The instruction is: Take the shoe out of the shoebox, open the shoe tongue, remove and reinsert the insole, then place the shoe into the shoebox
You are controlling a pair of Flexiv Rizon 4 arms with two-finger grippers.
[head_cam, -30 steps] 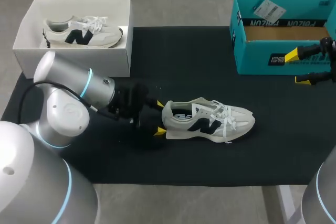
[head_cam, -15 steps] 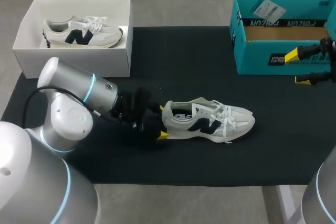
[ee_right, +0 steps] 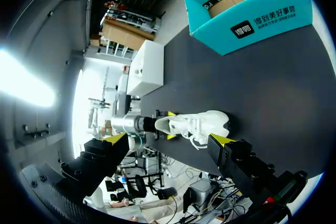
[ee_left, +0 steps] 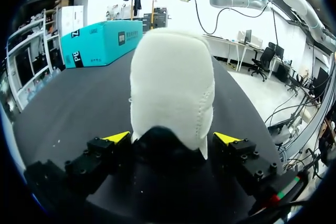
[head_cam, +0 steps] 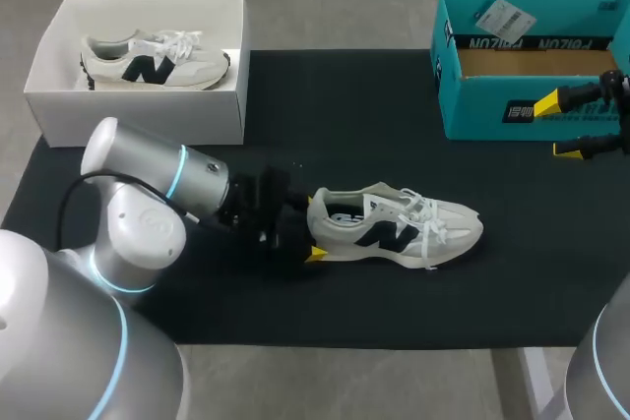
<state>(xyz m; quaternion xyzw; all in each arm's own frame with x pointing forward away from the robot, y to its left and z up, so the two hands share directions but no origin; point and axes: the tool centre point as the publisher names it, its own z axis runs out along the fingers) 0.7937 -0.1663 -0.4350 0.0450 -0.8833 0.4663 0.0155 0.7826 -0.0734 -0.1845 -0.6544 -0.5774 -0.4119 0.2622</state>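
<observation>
A black mat (head_cam: pixel 345 115) covers most of the grey desk (head_cam: pixel 335 7). Near its middle a white shoe (head_cam: pixel 394 231) with a dark side logo lies upright on its sole, toe to the right, heel to the left, outside both boxes. My left pincer (head_cam: pixel 310 228) lies low on the mat at the heel, spread wide. In the left wrist view the heel (ee_left: pixel 173 82) fills the gap, and the yellow tips of the left pincer (ee_left: pixel 173 139) sit just beside its two sides. At the far left a white shoebox (head_cam: pixel 138 110) holds a second matching shoe (head_cam: pixel 153 58). At the far right stands a teal shoebox (head_cam: pixel 492 110), open and brown inside. My right pincer (head_cam: pixel 556 127) hangs open just on the near side of the teal shoebox, well apart from the shoe.
</observation>
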